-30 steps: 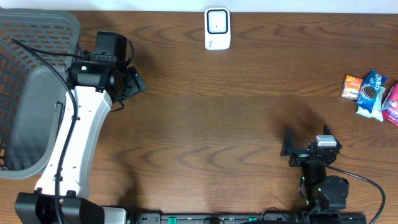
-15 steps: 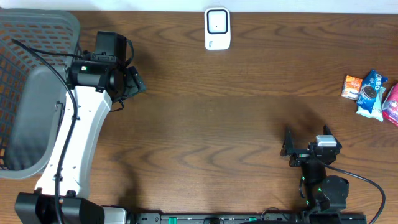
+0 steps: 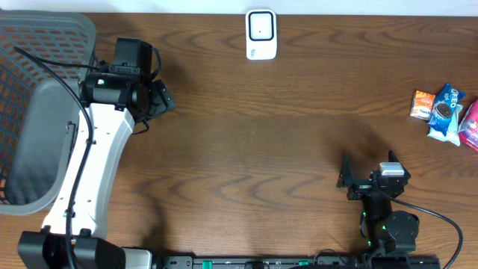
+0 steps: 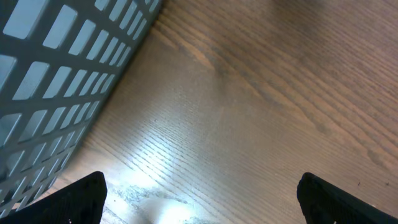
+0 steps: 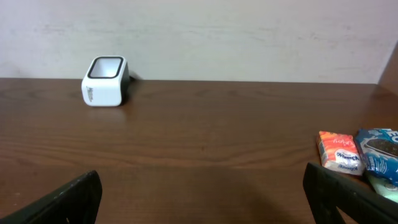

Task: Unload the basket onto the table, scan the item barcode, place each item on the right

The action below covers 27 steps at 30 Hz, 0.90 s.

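Brown wooden table (image 3: 261, 149), snack packets (image 3: 442, 112), apparently biscuits, well apart from wide-open right gripper (image 3: 367, 170), left gripper (image 3: 158, 93) equally spread

One camera hangs above me and looks straight down on the whole table (image 3: 284, 134), far enough off to take in the basket (image 3: 30, 45) on my left, the scanner (image 3: 261, 33) at the far edge and the snacks (image 3: 444, 112) on my right. My left wrist camera tilts steeply down, close to the wood, and shares only the basket's side. My right wrist camera sits low, facing level across the table to the wall (image 5: 249, 31); it shares the scanner and snacks.
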### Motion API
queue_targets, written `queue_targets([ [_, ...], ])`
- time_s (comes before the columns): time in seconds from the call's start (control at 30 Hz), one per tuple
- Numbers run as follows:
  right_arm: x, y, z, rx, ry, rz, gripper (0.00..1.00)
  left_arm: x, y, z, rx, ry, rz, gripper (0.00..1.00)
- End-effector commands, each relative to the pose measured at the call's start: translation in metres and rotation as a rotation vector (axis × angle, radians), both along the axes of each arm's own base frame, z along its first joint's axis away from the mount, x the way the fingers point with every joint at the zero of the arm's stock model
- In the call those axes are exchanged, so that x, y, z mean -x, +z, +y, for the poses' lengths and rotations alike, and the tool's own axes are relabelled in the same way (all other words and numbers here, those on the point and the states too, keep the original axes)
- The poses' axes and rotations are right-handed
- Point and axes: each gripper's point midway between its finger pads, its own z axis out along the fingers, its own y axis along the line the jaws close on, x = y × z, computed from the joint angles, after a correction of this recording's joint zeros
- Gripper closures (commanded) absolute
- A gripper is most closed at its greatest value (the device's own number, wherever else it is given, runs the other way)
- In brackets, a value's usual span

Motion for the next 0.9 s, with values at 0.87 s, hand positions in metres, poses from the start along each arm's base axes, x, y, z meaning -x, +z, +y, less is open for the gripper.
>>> queue_targets([
  [0.87,0.0,0.0,-0.001,0.013,-0.007,-0.002,0.01,0.106,-0.031,-0.032,0.115,-0.364,-0.275,0.02],
])
